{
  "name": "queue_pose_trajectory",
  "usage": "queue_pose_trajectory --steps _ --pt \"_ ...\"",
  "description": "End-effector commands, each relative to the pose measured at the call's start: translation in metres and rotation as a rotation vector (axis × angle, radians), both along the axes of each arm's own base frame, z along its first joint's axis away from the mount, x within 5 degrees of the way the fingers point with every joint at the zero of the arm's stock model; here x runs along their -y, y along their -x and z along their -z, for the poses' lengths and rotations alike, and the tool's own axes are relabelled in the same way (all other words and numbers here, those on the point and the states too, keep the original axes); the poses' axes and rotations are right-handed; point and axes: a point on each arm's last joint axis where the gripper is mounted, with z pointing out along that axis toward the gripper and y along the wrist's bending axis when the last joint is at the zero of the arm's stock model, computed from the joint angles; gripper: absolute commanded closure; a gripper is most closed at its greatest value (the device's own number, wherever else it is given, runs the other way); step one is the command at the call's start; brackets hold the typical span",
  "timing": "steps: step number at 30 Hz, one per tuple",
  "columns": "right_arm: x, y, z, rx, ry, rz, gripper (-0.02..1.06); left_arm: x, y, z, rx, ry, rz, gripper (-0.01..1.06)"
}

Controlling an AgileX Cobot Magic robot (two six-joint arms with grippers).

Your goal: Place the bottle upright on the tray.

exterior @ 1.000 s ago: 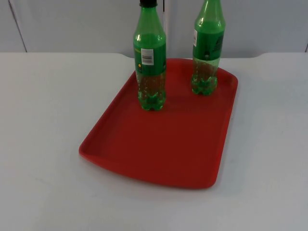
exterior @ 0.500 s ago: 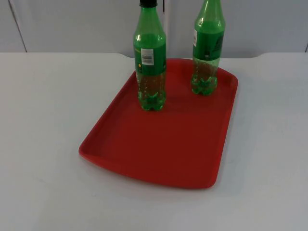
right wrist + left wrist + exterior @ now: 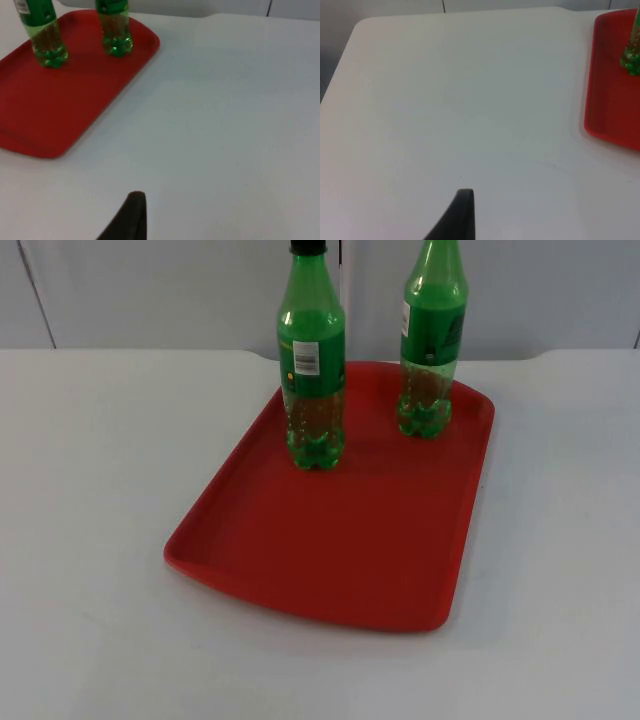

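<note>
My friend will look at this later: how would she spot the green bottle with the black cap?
Find the red tray on the white table. Two green bottles stand upright at its far end, near the grey wall. The one meant is the bottle with the black cap on the left, nearer the camera, its white barcode label facing us; the other bottle stands further back to the right.

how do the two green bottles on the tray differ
The left bottle shows a black cap and a barcode label facing the top camera; the right bottle runs out of frame at the neck and shows its label's edge. The left bottle stands nearer the tray's middle, the right one nearer its far edge. Both are upright and green.
</note>
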Motion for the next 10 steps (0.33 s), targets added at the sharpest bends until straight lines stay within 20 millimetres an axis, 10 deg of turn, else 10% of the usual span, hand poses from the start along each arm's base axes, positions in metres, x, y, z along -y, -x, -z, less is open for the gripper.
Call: queue_pose_trajectory --steps 1,10 --pt "-0.0002 0.0001 0.0001 0.01 0.006 0.031 -0.01 -0.0001 0.0001 0.001 0.002 -0.001 0.004 0.01" --pt "-0.0011 0.0003 0.0001 0.01 0.006 0.16 -0.01 -0.0001 0.0001 0.001 0.002 -0.001 0.004 0.01"
